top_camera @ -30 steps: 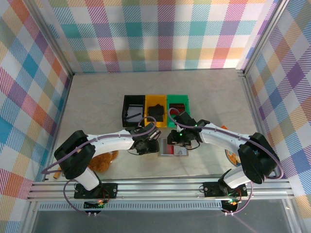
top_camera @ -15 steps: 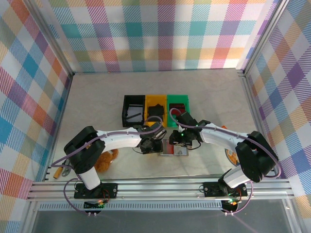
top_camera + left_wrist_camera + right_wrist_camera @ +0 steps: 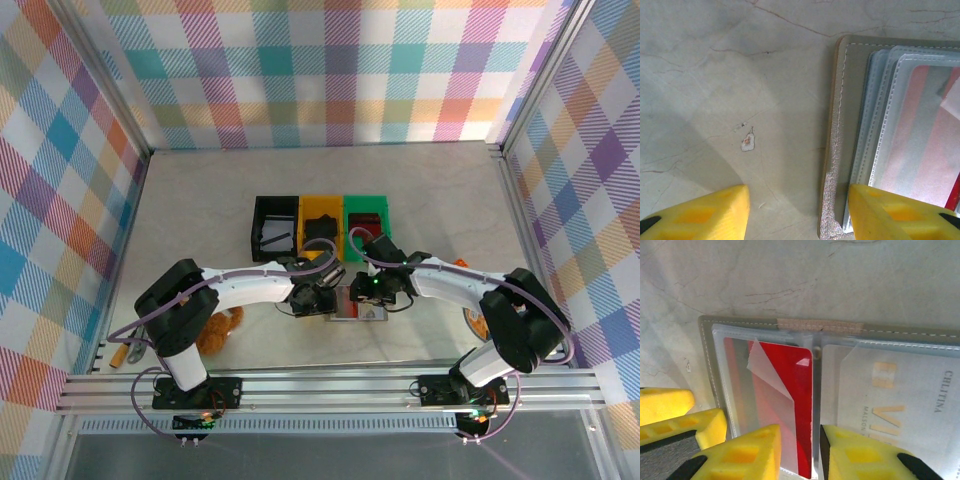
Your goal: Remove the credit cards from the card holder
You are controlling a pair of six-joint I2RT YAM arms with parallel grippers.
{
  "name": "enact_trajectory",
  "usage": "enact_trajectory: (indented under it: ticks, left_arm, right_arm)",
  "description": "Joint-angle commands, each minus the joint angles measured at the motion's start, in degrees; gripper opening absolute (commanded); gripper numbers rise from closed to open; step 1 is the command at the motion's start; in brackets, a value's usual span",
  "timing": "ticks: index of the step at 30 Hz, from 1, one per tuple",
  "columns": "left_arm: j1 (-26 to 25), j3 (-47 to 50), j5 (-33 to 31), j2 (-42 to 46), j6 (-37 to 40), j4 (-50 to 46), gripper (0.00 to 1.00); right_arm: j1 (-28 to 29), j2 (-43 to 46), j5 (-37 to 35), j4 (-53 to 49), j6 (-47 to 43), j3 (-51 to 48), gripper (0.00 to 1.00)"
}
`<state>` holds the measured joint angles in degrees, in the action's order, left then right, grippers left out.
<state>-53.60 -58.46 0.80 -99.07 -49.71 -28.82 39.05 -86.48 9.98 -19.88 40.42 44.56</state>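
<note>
The grey card holder (image 3: 358,305) lies open and flat on the table between both grippers. A red credit card (image 3: 790,390) sits in its left clear sleeve, whose corner is folded back. A pale card with gold lettering (image 3: 890,400) sits in the right panel. My right gripper (image 3: 799,455) is down on the holder, jaws a narrow gap apart astride the red card's right edge, pinching nothing visibly. My left gripper (image 3: 797,215) is open at the holder's left edge (image 3: 832,200), one finger (image 3: 900,212) over the panel and the other (image 3: 695,212) over bare table.
Black (image 3: 273,228), yellow (image 3: 321,228) and green (image 3: 366,220) bins stand in a row just behind the holder. A brown plush toy (image 3: 215,332) lies by the left arm, and an orange object (image 3: 478,322) by the right arm. Plaid walls enclose the table.
My left gripper has slid right to the holder's left edge. The right gripper has stayed on the holder and its jaws have narrowed slightly.
</note>
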Motion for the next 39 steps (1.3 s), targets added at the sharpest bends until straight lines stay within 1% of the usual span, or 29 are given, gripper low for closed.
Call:
enact_trajectory:
  ticks: [1,6,11,20,23,30,36,38,39]
  left_arm:
    - [-0.71,-1.68,0.25,0.13,-0.30,-0.98,0.55]
    - [-0.80,-1.49,1.40,-1.21,-0.65,0.03,0.55]
    - [-0.91,-1.78,0.59,-1.69,-0.11,-0.84,0.55]
    - [-0.89,1.00,2.16,-5.57,-1.53,1.56,0.55]
    - [-1.04,1.23,2.34,-6.09,-1.70,1.92,0.55]
    - [-1.50,2.40,3.40,-8.20,-2.38,3.69,0.55]
    - [-1.94,3.04,3.76,-8.99,-3.02,4.98,0.54]
    - [-1.94,3.35,4.09,-9.20,-3.27,5.66,0.54]
    - [-2.03,3.47,4.29,-9.29,-3.34,5.92,0.54]
  right_arm:
    - [-0.29,-0.77,-0.71,1.54,-0.26,-0.96,0.29]
    - [-0.39,-2.38,0.48,2.34,-0.52,-0.96,0.28]
    - [-0.40,-1.60,0.62,3.46,-0.50,-1.88,0.28]
    - [-0.40,-0.92,3.72,7.24,-0.70,-3.77,0.27]
    - [-0.39,0.04,3.58,7.69,-0.89,-4.29,0.27]
    - [-0.38,1.56,4.17,9.43,-0.43,-5.61,0.22]
    - [-0.38,2.95,4.66,10.86,-0.35,-6.71,0.21]
    - [-0.38,3.70,5.12,12.01,-0.28,-7.43,0.17]
    - [-0.38,4.06,5.19,12.49,-0.21,-7.79,0.16]
